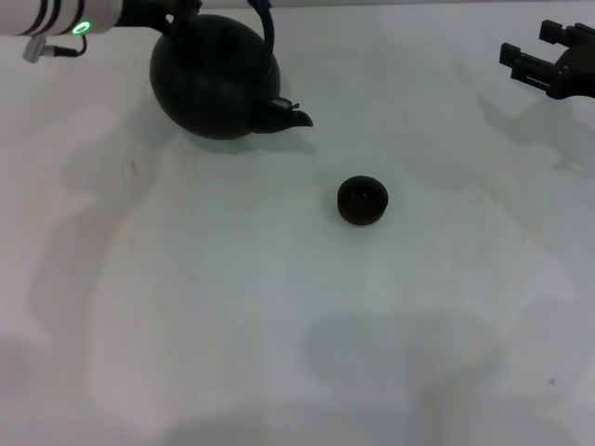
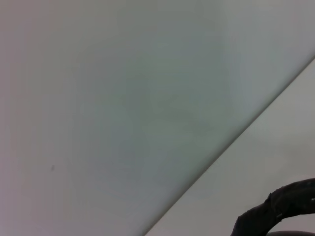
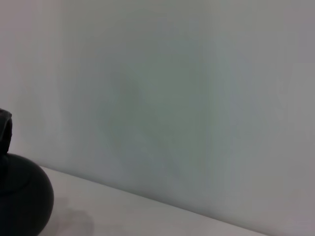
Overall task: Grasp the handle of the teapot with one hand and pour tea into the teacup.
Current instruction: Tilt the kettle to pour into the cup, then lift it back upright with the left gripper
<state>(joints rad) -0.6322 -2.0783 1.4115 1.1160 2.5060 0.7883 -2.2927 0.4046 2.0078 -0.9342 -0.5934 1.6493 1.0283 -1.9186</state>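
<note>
The black teapot [image 1: 212, 82] is held up over the far left of the white table, its short spout [image 1: 292, 114] pointing right toward the teacup. Its handle [image 1: 268, 32] arches up past the top edge of the head view. My left gripper [image 1: 177, 11] is at the top of that handle, mostly cut off by the frame. A piece of the handle [image 2: 283, 206] also shows in the left wrist view. The small black teacup [image 1: 362, 201] sits alone near the table's middle, right of and nearer than the spout. My right gripper [image 1: 535, 46] hangs open at the far right, holding nothing.
The white table [image 1: 279, 325] runs back to a pale wall [image 3: 172, 98]. The right wrist view catches the teapot's round body [image 3: 22, 196] at its edge.
</note>
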